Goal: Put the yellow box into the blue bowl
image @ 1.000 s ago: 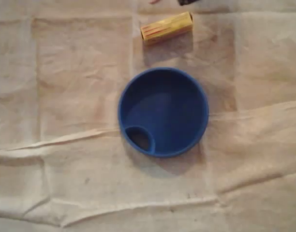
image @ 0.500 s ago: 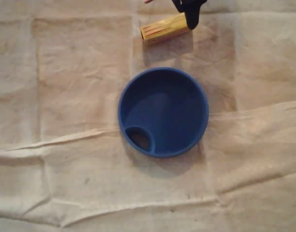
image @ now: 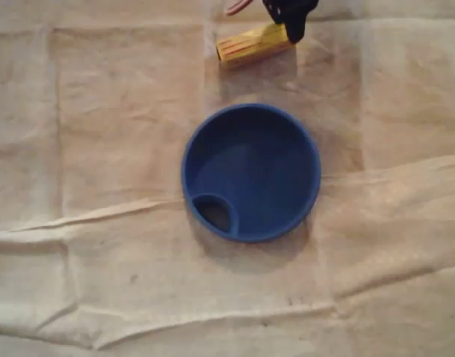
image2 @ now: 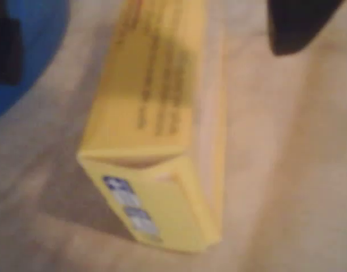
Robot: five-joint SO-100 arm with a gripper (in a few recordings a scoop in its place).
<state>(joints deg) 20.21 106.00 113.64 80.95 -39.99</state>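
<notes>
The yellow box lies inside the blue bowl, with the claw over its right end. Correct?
No. The overhead view shows the yellow box on the cloth outside the blue bowl, not inside; the claw is over its right end.

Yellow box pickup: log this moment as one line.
phase: pre-grasp | hand: open, straddling yellow box end | box: flat on cloth, outside blue bowl | bowl: no box inside

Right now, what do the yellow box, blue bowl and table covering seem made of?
Yellow box: likely thin cardboard, matte, with printed text and a folded end flap. Blue bowl: probably moulded plastic, smooth, uniform colour. Table covering: beige cloth, judging by creases and fold lines.
</notes>
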